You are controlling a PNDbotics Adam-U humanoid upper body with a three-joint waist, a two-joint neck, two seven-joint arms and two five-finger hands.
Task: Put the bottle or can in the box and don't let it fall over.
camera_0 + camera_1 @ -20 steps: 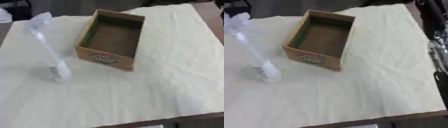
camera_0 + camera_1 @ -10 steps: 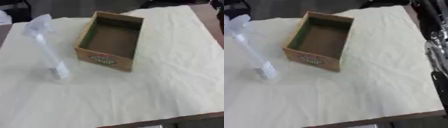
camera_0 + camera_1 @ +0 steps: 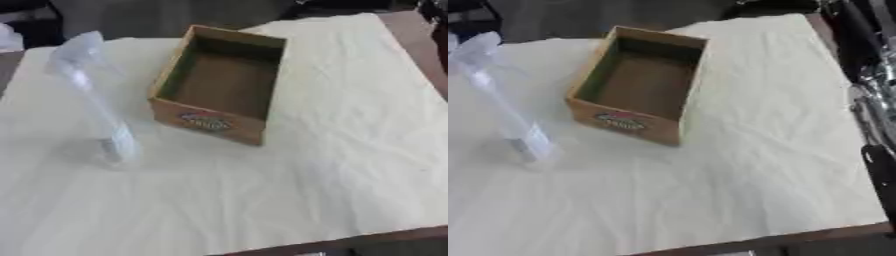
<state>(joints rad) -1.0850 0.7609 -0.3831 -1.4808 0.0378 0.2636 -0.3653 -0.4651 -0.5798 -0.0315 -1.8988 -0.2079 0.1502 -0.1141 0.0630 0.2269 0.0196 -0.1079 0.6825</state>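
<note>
Only the camera had shifted; the clear bottle [image 3: 98, 112] stood upright at 9 o'clock of the empty box [image 3: 220, 82], ungrasped. At 3 o'clock the right arm [image 3: 866, 95] showed, but neither hand did, so I cannot tell their fingers.

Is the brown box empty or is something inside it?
Empty. The box is open on top, and only its bare brown floor shows. The clear bottle stands outside it on the cloth.

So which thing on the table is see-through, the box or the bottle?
The bottle is. It is clear plastic, standing left of the box, and the cream cloth shows through it. The box is brown cardboard, open on top and empty.
</note>
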